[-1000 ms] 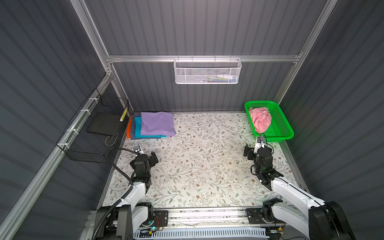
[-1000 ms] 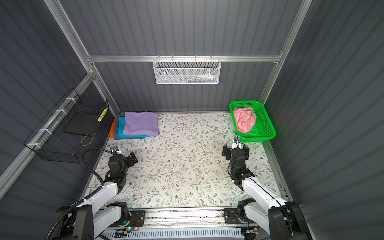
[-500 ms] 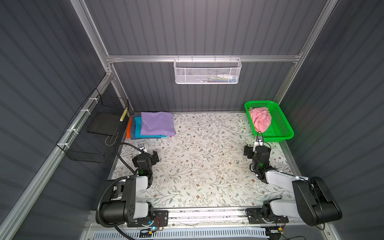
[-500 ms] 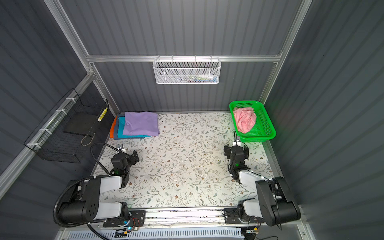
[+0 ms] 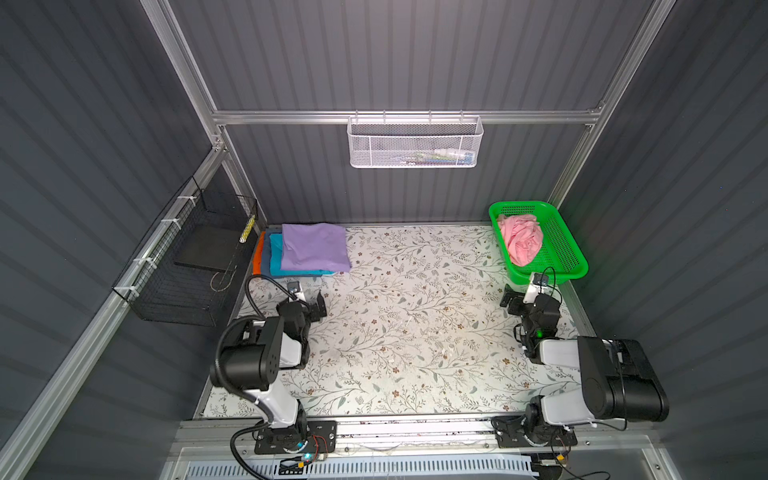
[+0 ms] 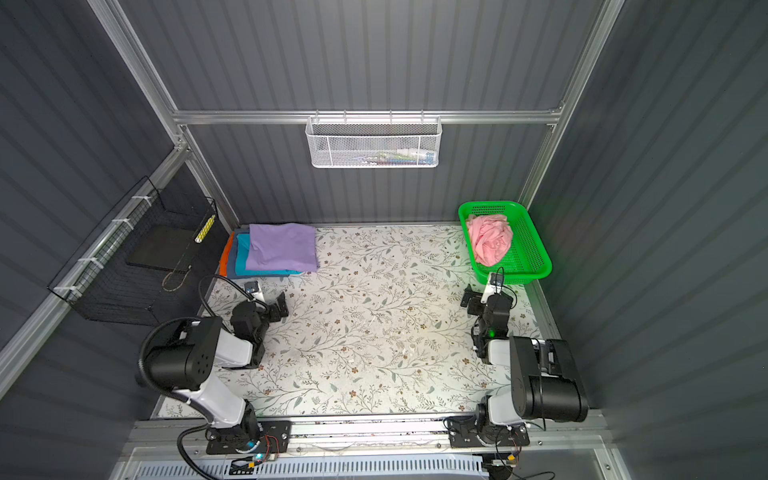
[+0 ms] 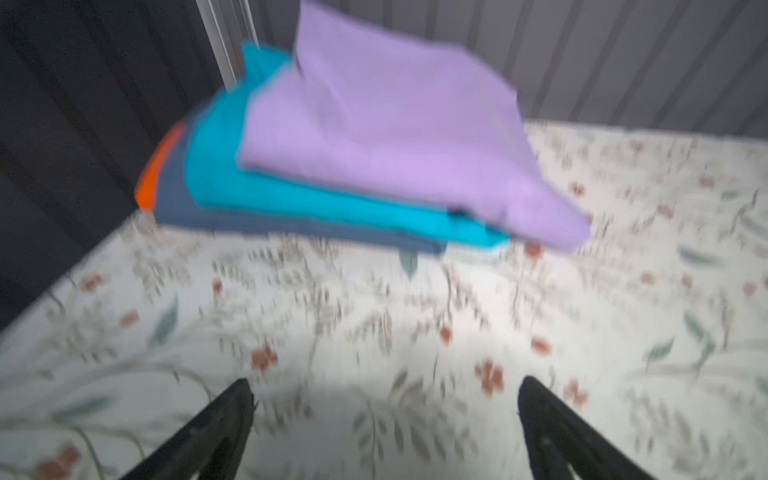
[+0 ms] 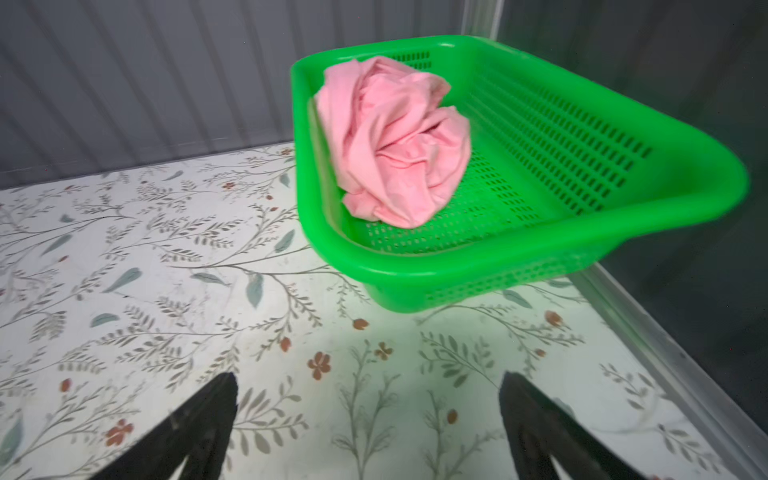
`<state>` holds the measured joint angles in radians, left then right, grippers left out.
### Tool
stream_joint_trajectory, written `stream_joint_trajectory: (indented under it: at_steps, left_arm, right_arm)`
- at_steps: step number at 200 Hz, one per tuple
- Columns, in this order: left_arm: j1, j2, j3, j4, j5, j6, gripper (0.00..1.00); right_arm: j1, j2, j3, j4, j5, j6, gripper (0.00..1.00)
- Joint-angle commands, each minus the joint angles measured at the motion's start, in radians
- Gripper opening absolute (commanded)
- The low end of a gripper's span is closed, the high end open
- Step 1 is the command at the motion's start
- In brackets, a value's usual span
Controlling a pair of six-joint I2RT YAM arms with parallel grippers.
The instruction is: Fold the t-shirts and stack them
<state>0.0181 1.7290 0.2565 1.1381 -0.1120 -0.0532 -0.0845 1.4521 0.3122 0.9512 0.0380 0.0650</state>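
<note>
Even overhead light, dim grey walls, sharp top views (left wrist view motion-blurred), wide-angle bending at edges.

lavender shirt (image 5: 314,247): folded, topmost | teal shirt (image 7: 232,178), grey-blue shirt (image 7: 174,201), orange shirt (image 7: 148,187): folded beneath | pink shirt (image 5: 521,243): crumpled in basket (image 8: 519,254)

Folded t-shirts (image 5: 314,252) stacked back left on the table (image 5: 415,332), crumpled t-shirt (image 5: 521,241) in basket (image 5: 561,247) back right
</note>
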Motion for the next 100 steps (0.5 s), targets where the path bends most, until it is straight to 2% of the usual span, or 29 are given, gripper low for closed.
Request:
stream_joint_trajectory:
  at_steps: [1, 7, 15, 20, 29, 43, 100]
  left_arm:
    - [0.016, -0.032, 0.051, 0.05, 0.05, -0.023, 1.0]
    - [0.016, -0.006, 0.094, 0.034, 0.089, -0.01, 1.0]
    - [0.012, -0.025, 0.16, -0.144, 0.117, 0.019, 1.0]
    - [-0.003, -0.03, 0.195, -0.218, 0.085, 0.032, 0.99]
    - [-0.041, -0.009, 0.203, -0.187, 0.023, 0.054, 1.0]
    - [-0.044, -0.022, 0.214, -0.24, 0.031, 0.054, 1.0]
    - [-0.044, -0.013, 0.211, -0.219, 0.028, 0.056, 0.99]
  right_arm:
    - [0.0, 0.017, 0.011, 0.049, -0.112, -0.011, 0.99]
    - [0.0, 0.001, 0.02, 0.006, -0.113, -0.013, 0.99]
    - [0.0, -0.008, 0.029, -0.033, -0.114, -0.014, 0.99]
    - [0.0, -0.004, 0.024, -0.016, -0.115, -0.015, 0.99]
    - [0.001, 0.012, 0.012, 0.033, -0.112, -0.013, 0.99]
    - [0.002, 0.0, 0.022, -0.004, -0.114, -0.014, 0.99]
    - [0.0, 0.007, 0.02, 0.01, -0.115, -0.013, 0.99]
